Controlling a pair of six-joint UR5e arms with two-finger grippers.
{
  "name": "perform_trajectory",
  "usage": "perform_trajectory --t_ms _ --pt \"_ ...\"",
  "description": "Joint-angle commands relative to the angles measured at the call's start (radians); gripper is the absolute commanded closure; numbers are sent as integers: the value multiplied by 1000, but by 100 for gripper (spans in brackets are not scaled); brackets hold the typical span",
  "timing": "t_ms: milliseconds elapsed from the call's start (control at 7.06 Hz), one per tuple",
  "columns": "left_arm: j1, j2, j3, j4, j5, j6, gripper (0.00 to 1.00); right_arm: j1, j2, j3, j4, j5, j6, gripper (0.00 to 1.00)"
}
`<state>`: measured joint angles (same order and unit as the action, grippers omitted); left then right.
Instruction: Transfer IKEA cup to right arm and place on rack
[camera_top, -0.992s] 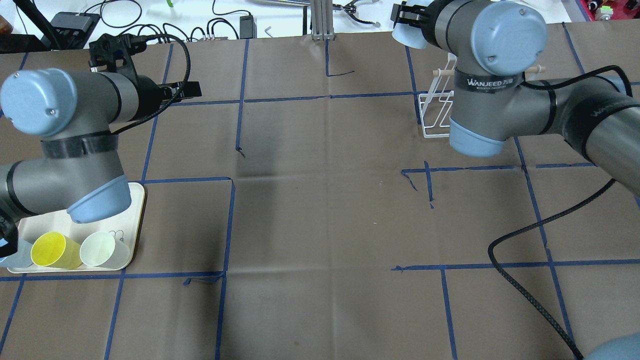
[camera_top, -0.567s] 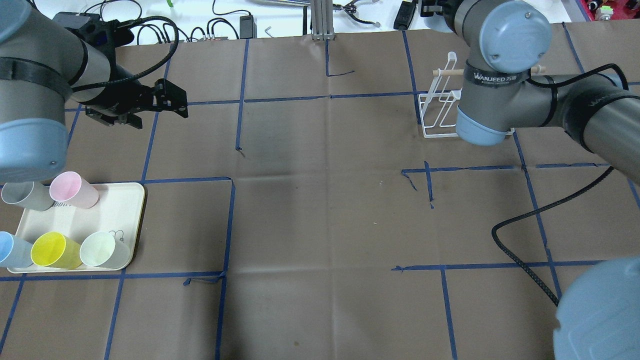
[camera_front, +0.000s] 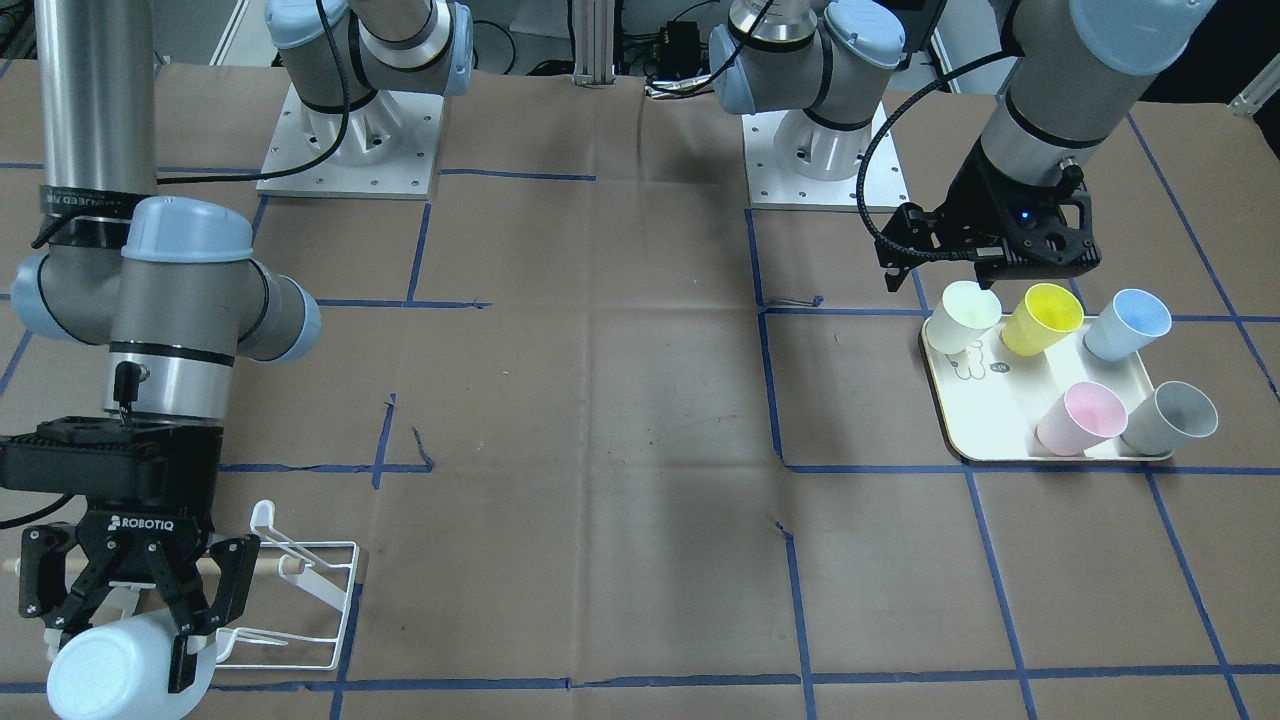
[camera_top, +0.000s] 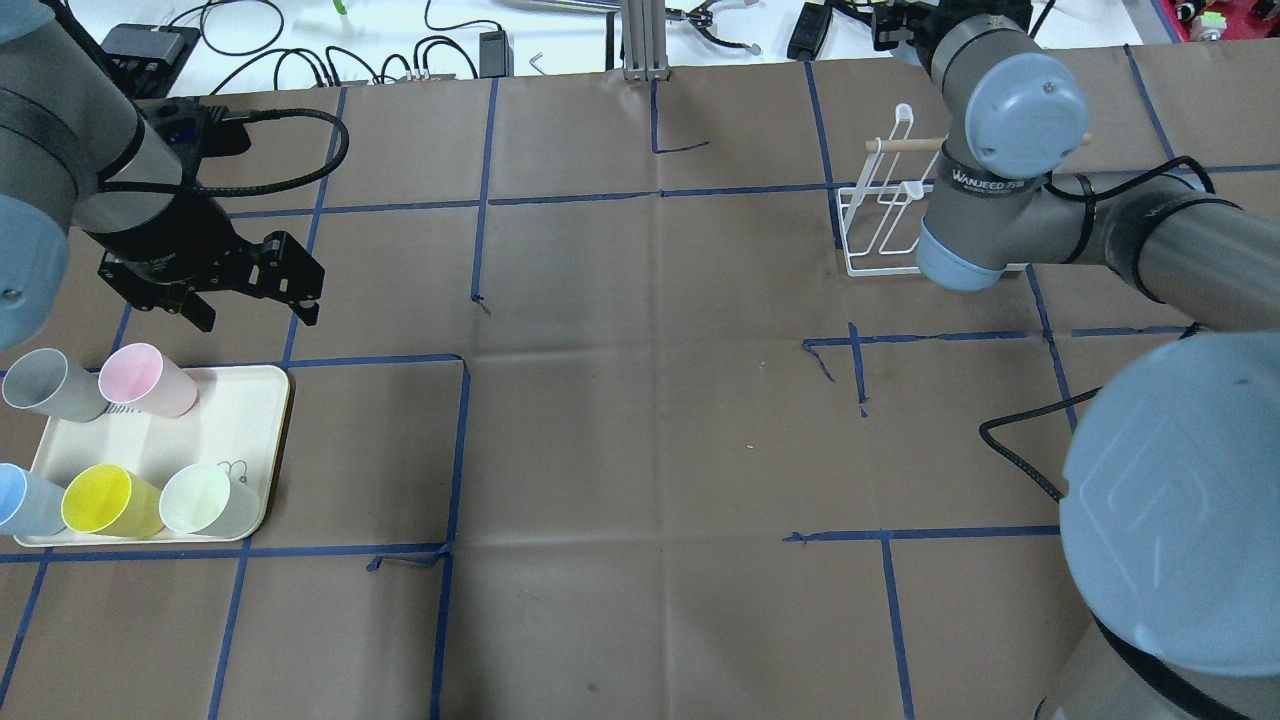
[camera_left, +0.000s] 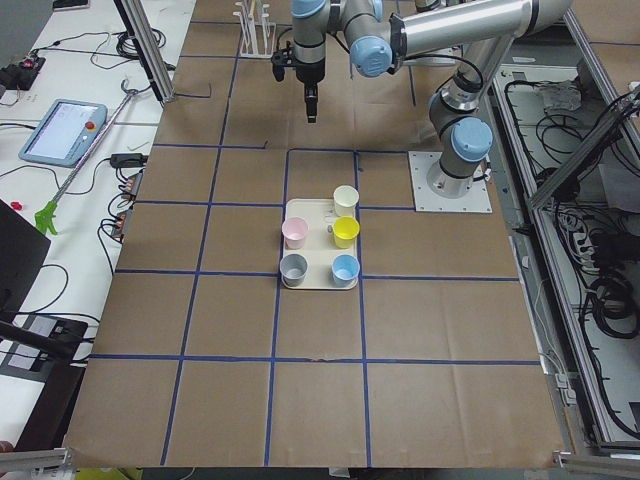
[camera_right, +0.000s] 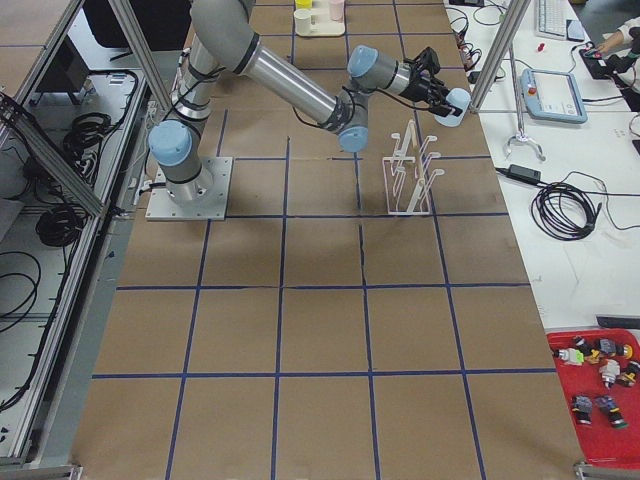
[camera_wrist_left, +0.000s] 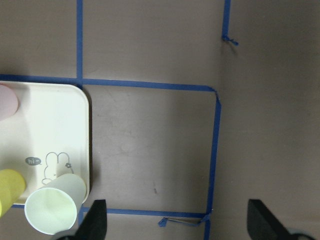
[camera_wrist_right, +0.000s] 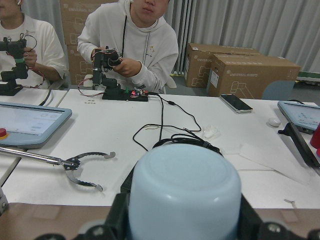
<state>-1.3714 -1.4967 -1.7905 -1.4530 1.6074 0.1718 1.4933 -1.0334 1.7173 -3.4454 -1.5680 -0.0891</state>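
Observation:
My right gripper (camera_front: 125, 625) is shut on a pale blue cup (camera_front: 110, 672), its base pointing away from the wrist, as the right wrist view (camera_wrist_right: 185, 195) shows. It hangs at the table's far edge, just beside and above the end of the white wire rack (camera_front: 300, 600), which also shows in the overhead view (camera_top: 880, 220). In that view the cup is hidden. My left gripper (camera_front: 940, 275) is open and empty, above the table beside the cream tray (camera_front: 1000, 440). Its fingers (camera_wrist_left: 95, 222) stand wide apart.
The tray holds several cups: cream (camera_front: 962, 315), yellow (camera_front: 1040, 318), blue (camera_front: 1125, 325), pink (camera_front: 1080, 418) and grey (camera_front: 1168, 418). A black cable (camera_top: 1020, 440) hangs from the right arm. Operators and a white bench (camera_wrist_right: 150, 130) are beyond the far edge.
My left arm has swung off the tray and its open gripper has come back toward the tray's edge. My right wrist has moved farther out, and the cup has left the overhead view.

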Motion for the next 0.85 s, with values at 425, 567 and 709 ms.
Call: perform_trajectory --t_ms 425,567,709 --pt "309 64 -122 8 17 383 1 -2 59 40 -52 -3 2 68" --pt "328 82 -169 23 16 406 2 -2 58 63 -55 -4 2 67" --pt "348 95 -206 37 17 428 2 -1 55 91 -55 -13 2 66"
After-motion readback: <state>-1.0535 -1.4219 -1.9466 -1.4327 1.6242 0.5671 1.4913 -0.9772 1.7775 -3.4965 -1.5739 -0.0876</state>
